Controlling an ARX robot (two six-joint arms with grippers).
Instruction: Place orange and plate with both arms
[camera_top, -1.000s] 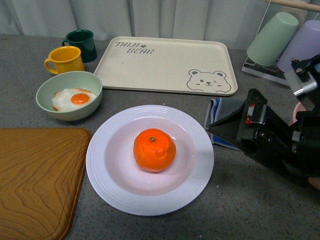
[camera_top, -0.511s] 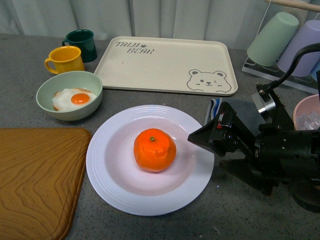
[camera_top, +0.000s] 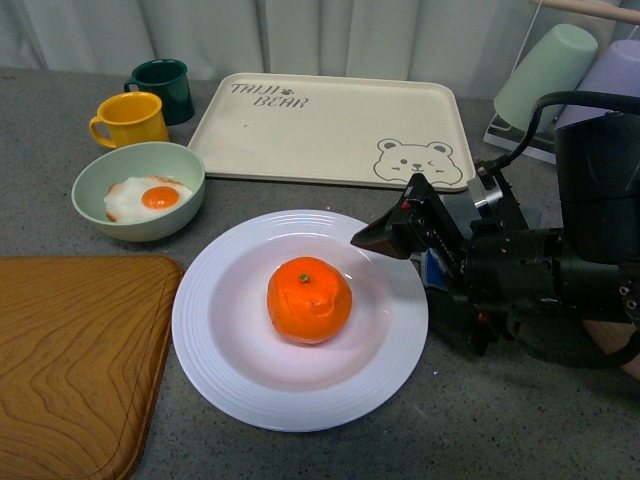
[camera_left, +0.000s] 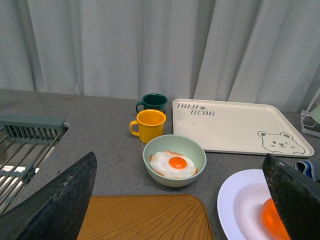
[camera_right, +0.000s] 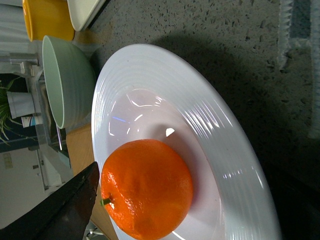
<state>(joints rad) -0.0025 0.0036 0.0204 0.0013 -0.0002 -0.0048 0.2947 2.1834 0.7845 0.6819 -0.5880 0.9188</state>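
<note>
The orange (camera_top: 309, 299) sits in the middle of the white plate (camera_top: 205, 335) at the front centre of the grey counter. My right gripper (camera_top: 398, 265) is open at the plate's right side, with its upper finger (camera_top: 380, 238) over the rim and apart from the orange. In the right wrist view the orange (camera_right: 147, 187) lies close ahead on the plate (camera_right: 225, 150), next to one dark finger (camera_right: 65, 210). My left gripper (camera_left: 180, 220) is open and empty above the wooden board (camera_left: 145, 217). Its view shows the plate (camera_left: 240, 200) and a sliver of the orange (camera_left: 272, 220).
A pale green bowl (camera_top: 138, 190) with a fried egg stands left of the plate, with a yellow mug (camera_top: 130, 118) and a dark green mug (camera_top: 165, 88) behind. The bear tray (camera_top: 330, 128) lies at the back. Upturned cups (camera_top: 545, 75) hang back right. A dish rack (camera_left: 30, 145) is far left.
My right arm has swung left towards the plate, and its upper finger now reaches over the plate's right rim. The orange and plate have not moved.
</note>
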